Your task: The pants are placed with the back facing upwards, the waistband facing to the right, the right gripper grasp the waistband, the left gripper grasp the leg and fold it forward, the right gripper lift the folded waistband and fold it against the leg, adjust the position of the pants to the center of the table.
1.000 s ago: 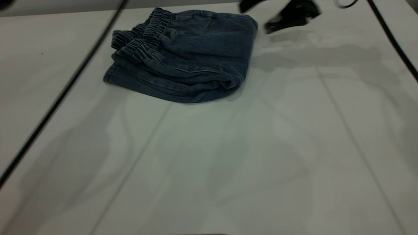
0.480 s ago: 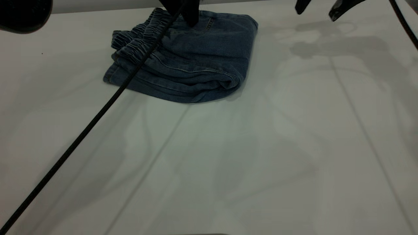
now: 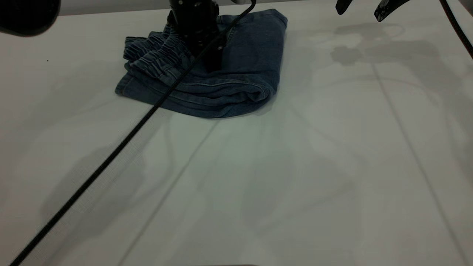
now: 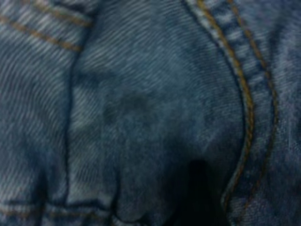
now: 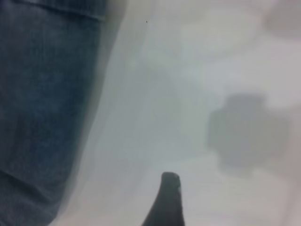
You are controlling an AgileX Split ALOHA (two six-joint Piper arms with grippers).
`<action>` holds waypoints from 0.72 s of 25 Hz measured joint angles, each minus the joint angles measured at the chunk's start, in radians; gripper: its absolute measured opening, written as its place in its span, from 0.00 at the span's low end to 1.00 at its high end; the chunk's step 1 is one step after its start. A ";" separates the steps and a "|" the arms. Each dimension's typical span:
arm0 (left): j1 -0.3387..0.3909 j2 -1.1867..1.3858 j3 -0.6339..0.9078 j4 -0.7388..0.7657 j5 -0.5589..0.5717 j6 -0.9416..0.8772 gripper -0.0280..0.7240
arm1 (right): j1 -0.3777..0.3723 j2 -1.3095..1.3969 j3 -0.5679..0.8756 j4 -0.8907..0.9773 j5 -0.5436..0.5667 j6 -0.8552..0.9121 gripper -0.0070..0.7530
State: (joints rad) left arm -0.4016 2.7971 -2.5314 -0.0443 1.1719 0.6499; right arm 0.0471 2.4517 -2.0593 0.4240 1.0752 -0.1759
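Tabletop fills the near half of the exterior view: the table (image 3: 295, 177) is bare and white there, crossed only by soft shadows and by the left arm's thin black cable (image 3: 111, 155), which runs diagonally from the near left corner up toward the far side. Beyond that lie the pants (image 3: 221, 74), already folded into a compact bundle at the far side of the table, left of its middle, the gathered elastic waistband (image 3: 155, 55) heaped on top at the bundle's left and a thick rolled fold along the near edge. Since both folds look done, the remaining step is probably shifting the bundle toward the centre, which would explain the left gripper (image 3: 212, 61) planted straight down on the top layer, beside the waistband: pressing there lets it drag the whole stack without unfolding it. Its wrist camera shows nothing but denim and orange stitching close up, which fits contact, but I cannot tell whether its jaws are apart or together. Farthest back, at the right, the right gripper (image 3: 364, 9) hangs clear of the cloth with its two dark jaws spread apart and holding nothing, apparently out of the left arm's way.
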 joint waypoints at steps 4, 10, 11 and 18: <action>-0.005 0.004 0.001 -0.015 -0.001 -0.040 0.64 | 0.000 0.000 0.000 -0.006 0.012 0.000 0.79; -0.045 0.004 -0.001 -0.035 0.001 -0.388 0.64 | -0.002 0.000 0.000 -0.024 0.014 0.000 0.79; -0.057 0.007 -0.007 -0.037 0.001 -0.451 0.64 | -0.004 0.000 0.000 -0.024 0.015 0.000 0.79; -0.099 0.013 -0.020 -0.055 0.001 -0.611 0.64 | -0.025 0.000 0.000 -0.025 0.030 0.000 0.79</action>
State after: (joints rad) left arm -0.5004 2.8104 -2.5510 -0.0996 1.1724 0.0387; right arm 0.0217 2.4517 -2.0593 0.3994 1.1047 -0.1756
